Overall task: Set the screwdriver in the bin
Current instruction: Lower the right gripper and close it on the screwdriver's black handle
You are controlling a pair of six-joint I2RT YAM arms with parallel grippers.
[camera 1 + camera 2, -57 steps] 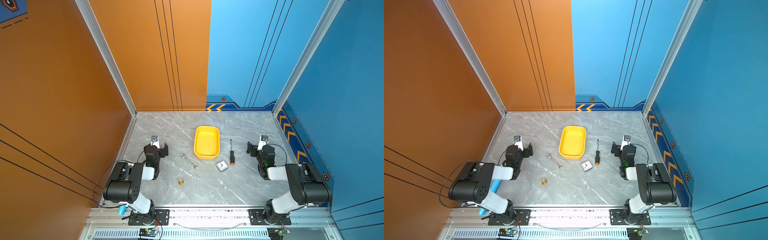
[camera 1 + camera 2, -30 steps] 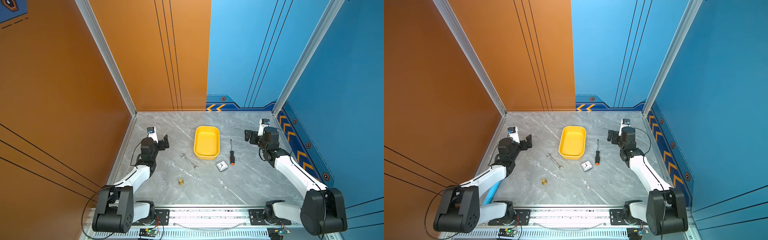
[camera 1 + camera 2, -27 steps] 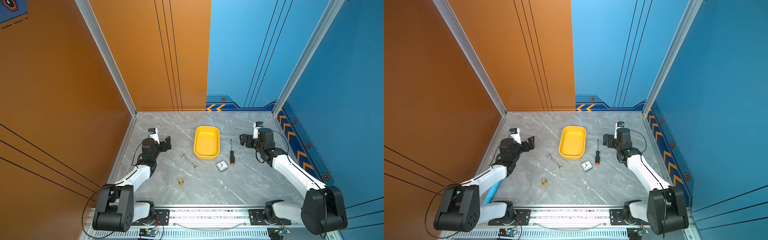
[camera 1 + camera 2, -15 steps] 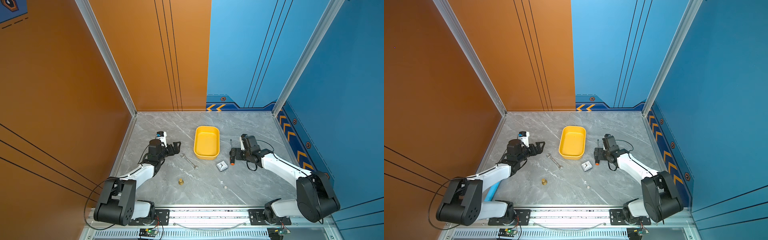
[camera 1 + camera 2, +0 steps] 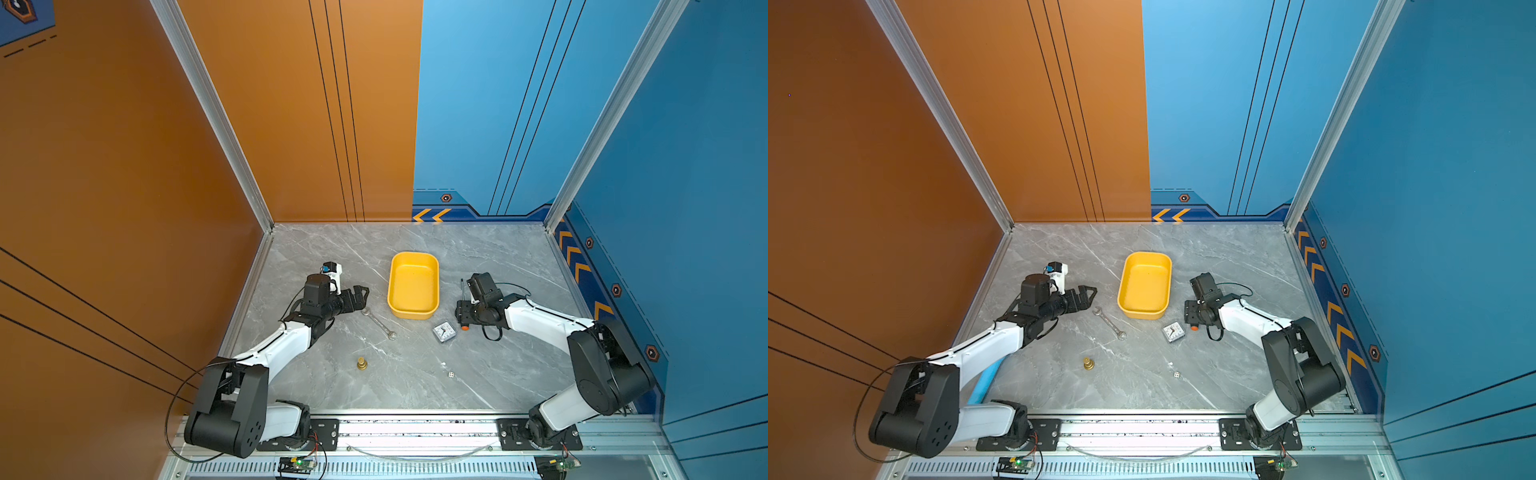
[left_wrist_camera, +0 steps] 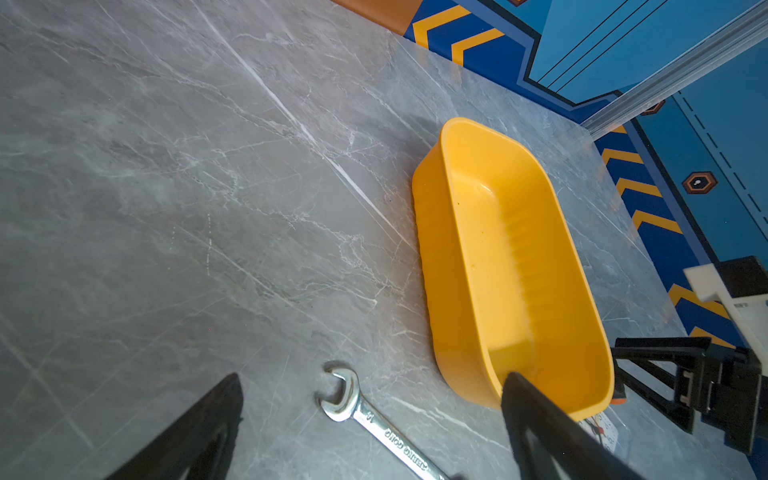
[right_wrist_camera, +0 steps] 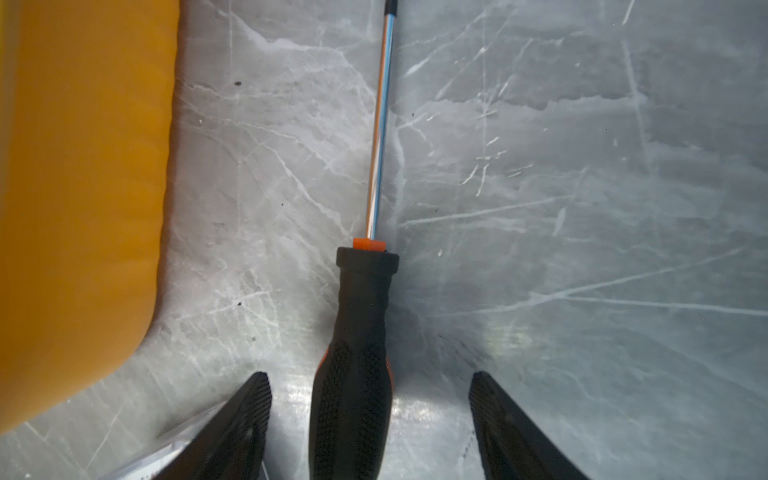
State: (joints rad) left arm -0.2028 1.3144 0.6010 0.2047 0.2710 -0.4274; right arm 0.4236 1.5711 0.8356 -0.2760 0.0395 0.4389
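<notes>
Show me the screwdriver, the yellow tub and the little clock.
screwdriver (image 7: 357,332): right wrist view, black handle.
yellow tub (image 5: 414,254): a top view, far rim.
little clock (image 5: 444,331): a top view, its face.

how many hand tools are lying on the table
2. The screwdriver lies just right of the yellow bin, between the right tool's open fingers; the wrench lies left of the bin's near corner.
</notes>
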